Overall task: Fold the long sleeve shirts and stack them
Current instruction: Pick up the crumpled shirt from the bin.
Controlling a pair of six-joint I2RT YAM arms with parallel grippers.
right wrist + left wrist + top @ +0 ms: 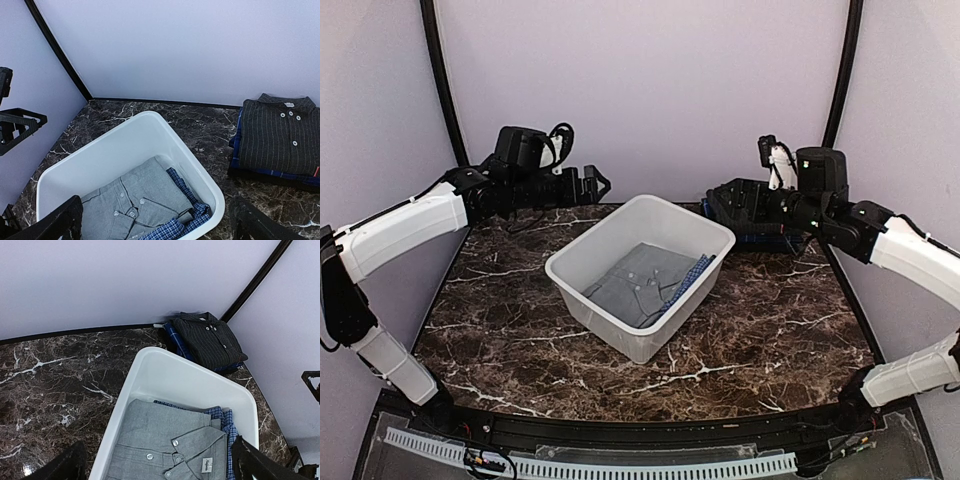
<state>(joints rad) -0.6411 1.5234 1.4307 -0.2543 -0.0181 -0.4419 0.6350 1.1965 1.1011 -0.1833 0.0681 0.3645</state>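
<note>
both arms are up at the back, left gripper [595,185] and right gripper [157,222] spread wide, nothing in either. the grey shirt [635,280] lies buttons-up in the white tub [610,235], the blue shirt [690,278] tucked beside it. a dark striped shirt [280,135] sits folded at the table's far right corner.
</note>
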